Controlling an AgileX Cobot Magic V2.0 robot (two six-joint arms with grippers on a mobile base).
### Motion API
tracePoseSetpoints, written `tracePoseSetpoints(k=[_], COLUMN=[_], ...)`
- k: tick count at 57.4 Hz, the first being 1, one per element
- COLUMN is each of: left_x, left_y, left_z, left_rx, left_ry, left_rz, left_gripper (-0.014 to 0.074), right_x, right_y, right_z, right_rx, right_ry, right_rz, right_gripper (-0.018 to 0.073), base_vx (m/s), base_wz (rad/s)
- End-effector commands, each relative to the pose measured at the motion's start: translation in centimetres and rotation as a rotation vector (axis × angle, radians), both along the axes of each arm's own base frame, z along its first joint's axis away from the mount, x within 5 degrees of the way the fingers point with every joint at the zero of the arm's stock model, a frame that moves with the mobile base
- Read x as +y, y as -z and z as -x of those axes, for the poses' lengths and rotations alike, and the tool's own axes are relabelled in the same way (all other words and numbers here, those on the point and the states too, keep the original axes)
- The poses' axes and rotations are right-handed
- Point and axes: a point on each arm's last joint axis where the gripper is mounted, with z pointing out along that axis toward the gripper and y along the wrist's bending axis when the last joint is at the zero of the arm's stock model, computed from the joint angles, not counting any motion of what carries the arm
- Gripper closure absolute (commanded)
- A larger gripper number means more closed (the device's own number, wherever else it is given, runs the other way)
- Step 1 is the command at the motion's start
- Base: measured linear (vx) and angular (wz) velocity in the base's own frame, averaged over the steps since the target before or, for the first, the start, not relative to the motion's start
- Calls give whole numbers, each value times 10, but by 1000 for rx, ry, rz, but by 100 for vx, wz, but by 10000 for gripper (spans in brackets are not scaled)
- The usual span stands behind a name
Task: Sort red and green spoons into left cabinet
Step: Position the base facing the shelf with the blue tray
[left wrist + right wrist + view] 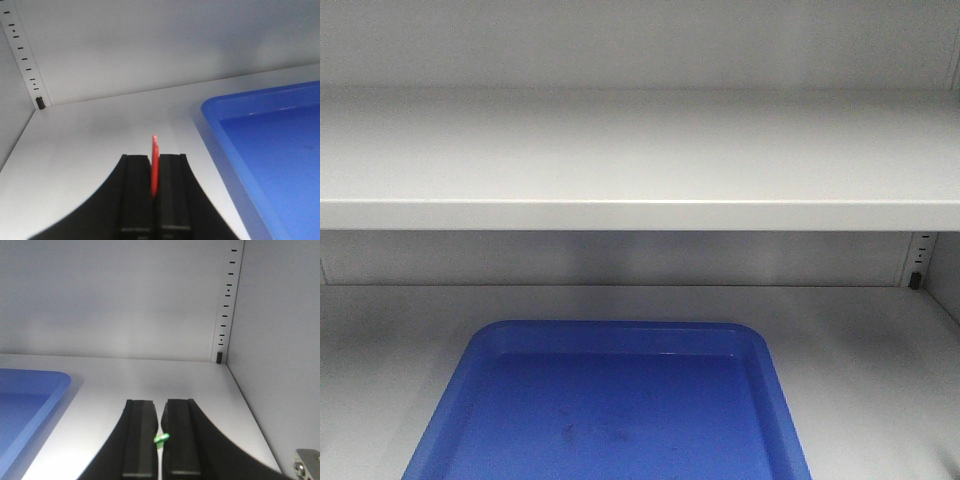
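Spoons are both in hand: the red spoon (154, 150) stands on edge between the closed jaws of the left gripper (155, 160), its tip poking past the fingertips, and the green spoon (161, 438) shows only as a small sliver pinched in the closed right gripper (161, 412). How much of either handle lies behind the jaws cannot be told.

Both grippers are in front of the cabinet (620, 260), pointing in. The left one points at bare shelf just left of the tray (620, 328); the right one points at bare shelf to the tray's right. Nothing lies in the tray.

The step looks like the set-down. To do it well, bring each gripper inward until its spoon is past the tray's raised rim, come down low, and open the jaws only when the spoon is close to the tray floor, so it drops flat and does not bounce or skid out. Take the arms one at a time to keep them apart over the tray. Stay well under the upper shelf (640, 160). The green spoon's hold looks slight, so move it gently.
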Motion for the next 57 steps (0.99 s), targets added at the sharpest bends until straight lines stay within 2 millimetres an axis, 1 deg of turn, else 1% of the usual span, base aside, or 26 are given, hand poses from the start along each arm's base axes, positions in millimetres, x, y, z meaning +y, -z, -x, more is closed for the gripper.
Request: tracePoseSetpoints(k=[1, 45, 57], left_x=[-3, -3, -3], left_y=[-15, -15, -16], left_z=[0, 0, 0], left_rx=[-86, -86, -91], left_ry=[31, 31, 33], left_rz=[33, 34, 36], left_gripper=[603, 603, 603], right_x=[3, 3, 5], right_y=[-17, -17, -21], right_z=[0, 0, 1], right_rx=[-97, -98, -140], right_ry=[-33, -34, -56], right_rz=[13, 11, 10], right_gripper=[562, 562, 562], base_vx=[1, 0, 0], base_wz=[-5, 0, 0])
